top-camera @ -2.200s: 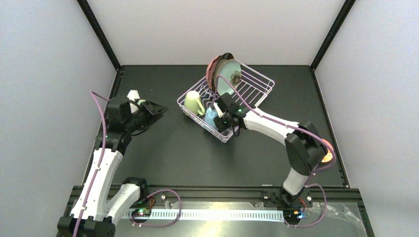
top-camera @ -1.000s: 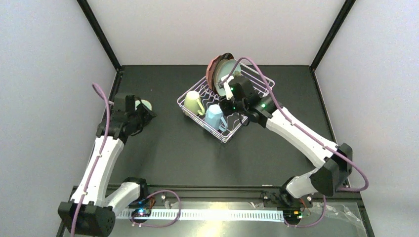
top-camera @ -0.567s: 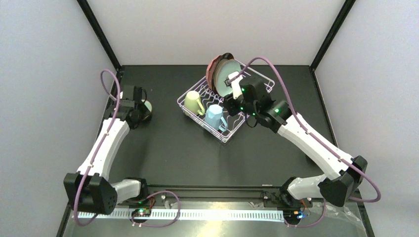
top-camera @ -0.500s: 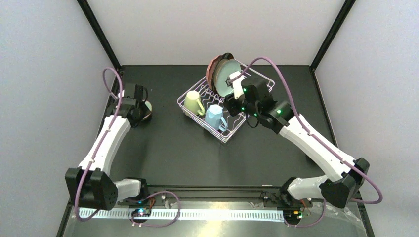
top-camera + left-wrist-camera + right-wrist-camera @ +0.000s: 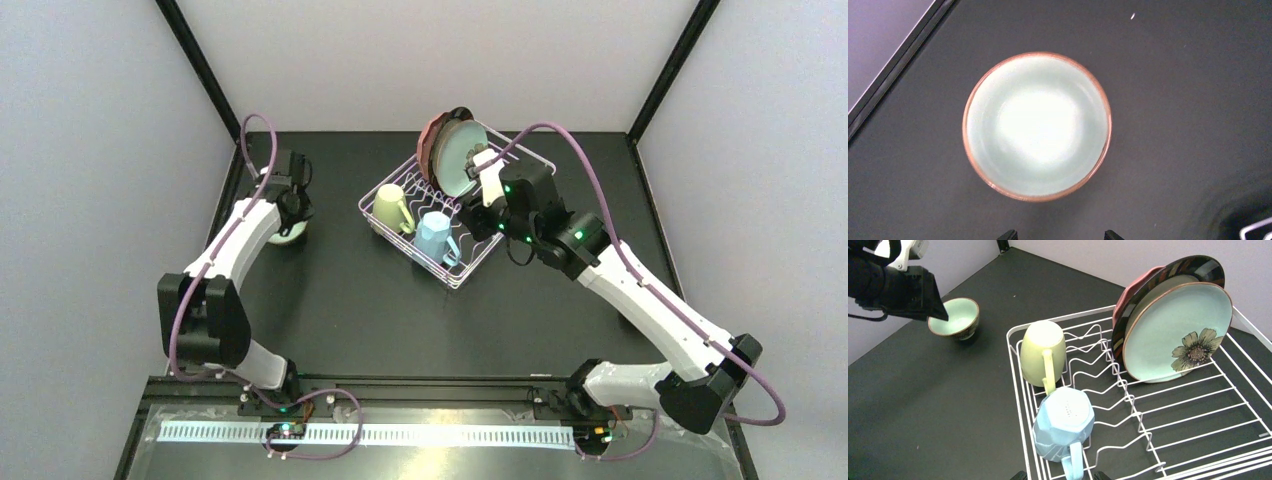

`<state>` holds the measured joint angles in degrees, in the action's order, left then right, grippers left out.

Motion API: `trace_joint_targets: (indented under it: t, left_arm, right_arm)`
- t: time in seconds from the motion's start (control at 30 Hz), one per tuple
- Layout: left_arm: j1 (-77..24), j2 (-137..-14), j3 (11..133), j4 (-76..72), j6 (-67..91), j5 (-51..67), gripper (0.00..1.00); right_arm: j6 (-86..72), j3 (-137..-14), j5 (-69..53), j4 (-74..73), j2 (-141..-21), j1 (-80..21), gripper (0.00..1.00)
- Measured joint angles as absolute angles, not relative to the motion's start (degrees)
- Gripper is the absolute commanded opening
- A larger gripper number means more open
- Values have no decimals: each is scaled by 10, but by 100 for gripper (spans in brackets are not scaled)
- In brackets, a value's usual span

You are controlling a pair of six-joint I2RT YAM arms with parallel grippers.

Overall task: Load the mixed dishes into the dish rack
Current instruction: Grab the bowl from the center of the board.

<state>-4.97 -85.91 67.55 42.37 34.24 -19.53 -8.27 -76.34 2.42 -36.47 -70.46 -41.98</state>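
one cream mug [image 5: 1043,357], light-blue mug [image 5: 1063,422], three plates [image 5: 1175,327] occupy the dish rack [image 5: 1012,365]; left pincer [image 5: 1058,235], right pincer [image 5: 1057,475] gape.

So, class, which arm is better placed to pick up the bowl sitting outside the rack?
Left: the left gripper, open, hangs above the bowl; the right gripper is over the dish rack.

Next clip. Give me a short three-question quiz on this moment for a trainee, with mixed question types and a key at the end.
1. True or false: the pale-green bowl sits inside the dish rack.
2. The frontmost plate in the rack is: A plain white; B mint with a flower; C black striped.
3. Fill in: the open left pincer hovers directly above the ____.
Key: 1 false; 2 B; 3 bowl.
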Motion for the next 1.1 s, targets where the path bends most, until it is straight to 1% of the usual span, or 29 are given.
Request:
trace_joint_targets:
  t: [0.33, 0.77, 0.97, 1.07, 1.1]
  left_arm:
    - [-50, -950, 727, 379, 296, -187, 99]
    - [-50, -1063, 796, 374, 265, -182, 99]
    - [-48, -1091, 802, 375, 261, -182, 99]
    - [-45, -1100, 802, 375, 261, -183, 97]
    - [-45, -1103, 802, 375, 261, -183, 95]
  right_arm:
    - [-83, -762, 24, -367, -704, -420, 75]
    - [-78, -763, 25, -366, -734, -420, 75]
    - [-76, -767, 26, -364, -755, -420, 75]
    - [-76, -767, 28, -364, -761, -420, 75]
    - [-76, -767, 28, -364, -762, -420, 75]
